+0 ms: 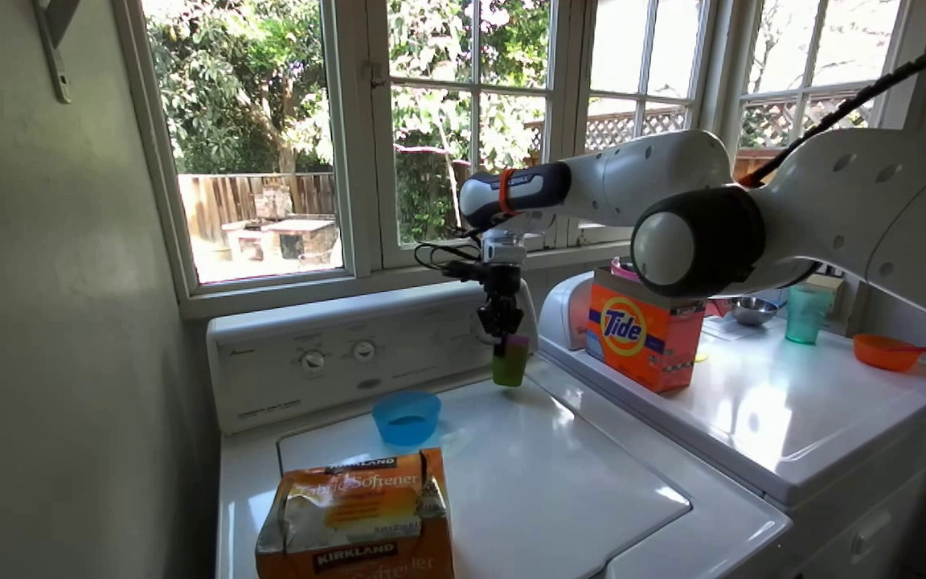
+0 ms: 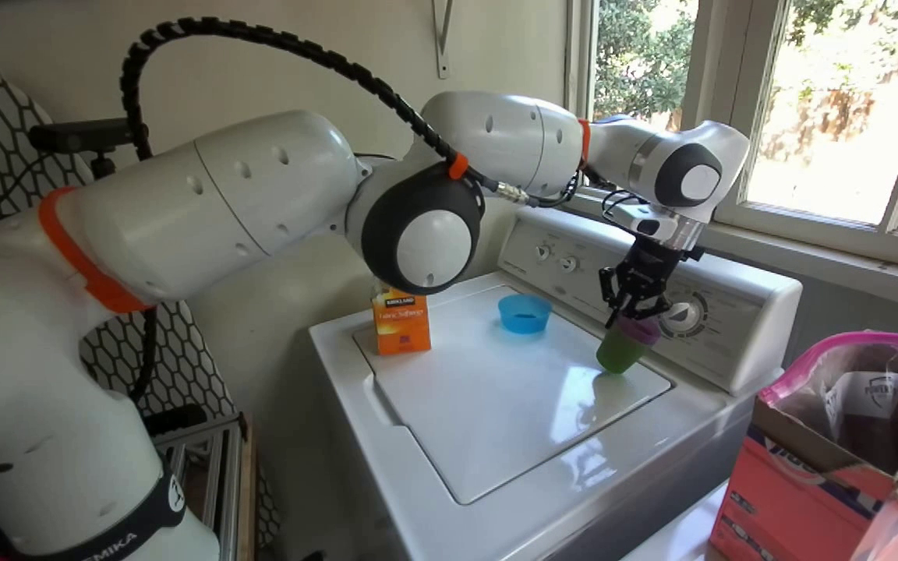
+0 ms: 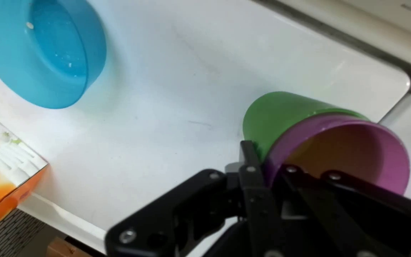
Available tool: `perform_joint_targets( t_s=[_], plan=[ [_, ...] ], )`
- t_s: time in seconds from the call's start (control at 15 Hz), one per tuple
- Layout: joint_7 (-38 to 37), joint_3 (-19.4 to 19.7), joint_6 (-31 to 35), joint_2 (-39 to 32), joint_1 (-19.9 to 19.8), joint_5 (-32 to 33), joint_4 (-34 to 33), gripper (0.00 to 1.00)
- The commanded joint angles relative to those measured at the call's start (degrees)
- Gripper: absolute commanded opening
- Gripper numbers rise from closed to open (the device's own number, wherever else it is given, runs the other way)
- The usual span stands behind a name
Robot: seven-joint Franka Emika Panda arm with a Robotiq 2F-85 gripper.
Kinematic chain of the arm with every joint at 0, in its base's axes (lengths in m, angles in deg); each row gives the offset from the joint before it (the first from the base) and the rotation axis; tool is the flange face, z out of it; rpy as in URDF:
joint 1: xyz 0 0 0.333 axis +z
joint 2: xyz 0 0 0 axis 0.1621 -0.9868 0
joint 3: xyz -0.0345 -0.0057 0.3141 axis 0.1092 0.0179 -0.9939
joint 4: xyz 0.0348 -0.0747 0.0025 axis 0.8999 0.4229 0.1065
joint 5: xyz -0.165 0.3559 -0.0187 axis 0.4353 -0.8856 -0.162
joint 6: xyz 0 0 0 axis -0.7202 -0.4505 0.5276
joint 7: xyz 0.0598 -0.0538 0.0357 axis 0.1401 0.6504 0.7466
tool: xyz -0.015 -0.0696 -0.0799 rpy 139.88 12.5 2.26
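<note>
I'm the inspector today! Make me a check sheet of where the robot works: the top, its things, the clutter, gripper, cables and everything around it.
Surface: white machine top, shiny, with faint marks in the wrist view.
Job's things: purple cup nested in green cup, both tilted; whether they touch the machine top, I can't tell.
Clutter: blue bowl and softener box on it; Tide box and orange bowl on the second white top.
Gripper: shut on the cups' walls, reaching partly inside the purple cup.
Cables: black cable arched over the arm, not touching the cups.
Surroundings: windows behind, wall alongside.
</note>
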State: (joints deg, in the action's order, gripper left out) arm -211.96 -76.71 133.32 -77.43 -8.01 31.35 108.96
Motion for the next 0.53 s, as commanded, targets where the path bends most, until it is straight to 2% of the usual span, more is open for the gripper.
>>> perform_joint_targets(
  t_s=[0.0,0.13,0.2,0.27,0.47],
  plan=[
    [-1.9,10.2,4.6,0.8,2.2,-5.9,2.2,0.02],
    [-1.8,15.4,5.4,1.2,3.2,-9.0,3.5,0.02],
    [-1.9,15.7,4.8,0.8,3.4,-8.9,3.1,0.02],
    [-1.7,12.7,2.9,-0.2,2.8,-6.8,1.1,0.02],
    [4.6,11.0,0.7,-0.1,3.2,-7.2,1.0,0.02]
  ],
)
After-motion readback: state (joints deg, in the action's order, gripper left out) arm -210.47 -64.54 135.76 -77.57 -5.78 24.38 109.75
